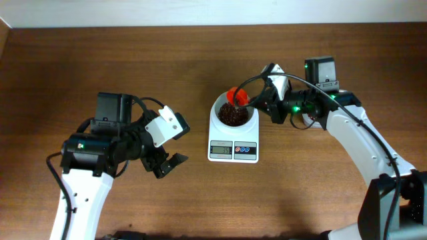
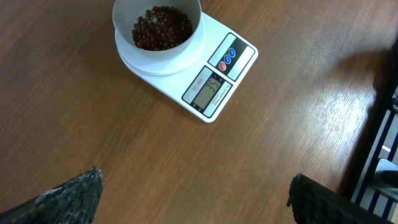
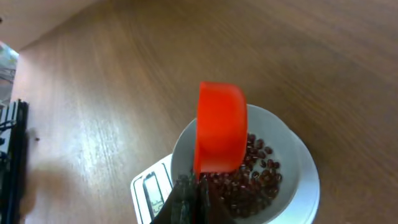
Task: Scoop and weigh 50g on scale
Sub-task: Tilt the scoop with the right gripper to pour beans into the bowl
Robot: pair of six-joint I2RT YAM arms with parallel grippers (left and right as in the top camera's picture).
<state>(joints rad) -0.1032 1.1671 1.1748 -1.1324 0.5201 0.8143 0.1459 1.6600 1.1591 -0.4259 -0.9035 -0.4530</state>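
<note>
- Clamped on the orange scoop [image 3: 219,127] at its near end, the right claw [image 3: 194,188] is seen at the bottom edge of the right wrist view; the fingers are closed tight, with nothing else between them.
- The scoop is held above the bowl and tipped over, so that only its smooth outer back is shown. Whether anything is left in the cup cannot be told.
- Directly under the scoop, a loose heap of beans [image 3: 258,174] is found in the round white bowl of the scale [image 1: 233,151], just right of centre in the overhead view. The bowl floor is covered, but the bowl is far from full.
- No beans are seen spilled on the table [image 1: 100,60] around the scale.
- Digits are lit on the grey display in the left wrist view, and they read 35.
- The left claw [image 1: 167,162] is held with its fingers wide apart at the lower left of the overhead view, well apart from the scale, with nothing gripped.
- Judgement: at least one load is taken to be delivered, and the pour stage is in hand. The display is still short of the target; further scoops or a trim may be needed.
- The supply tub is partly shown under the right arm in the overhead view.
</note>
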